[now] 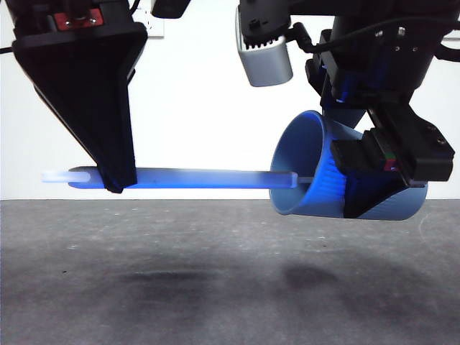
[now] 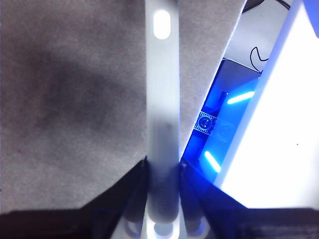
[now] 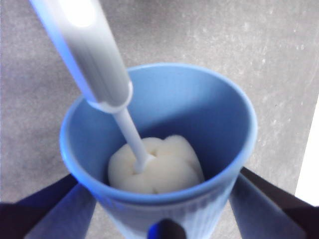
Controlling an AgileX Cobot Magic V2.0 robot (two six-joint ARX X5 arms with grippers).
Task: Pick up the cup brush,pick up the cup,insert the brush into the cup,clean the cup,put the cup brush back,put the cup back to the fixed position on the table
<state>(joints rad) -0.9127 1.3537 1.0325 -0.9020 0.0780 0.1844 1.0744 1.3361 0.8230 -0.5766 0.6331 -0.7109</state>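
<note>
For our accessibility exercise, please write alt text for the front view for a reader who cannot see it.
Above the dark table, the right gripper holds the blue cup on its side while the left gripper holds the cup brush level, its head inside the cup's mouth. Neither touches the table.

In the front view the cup [image 1: 316,169] hides the cup brush [image 1: 194,178] head, and the right claw [image 1: 384,180] covers the cup's middle.

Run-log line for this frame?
left gripper: shut on grey-handled cup brush | right gripper: shut on ribbed blue plastic cup | sponge head inside cup | both airborne
</note>
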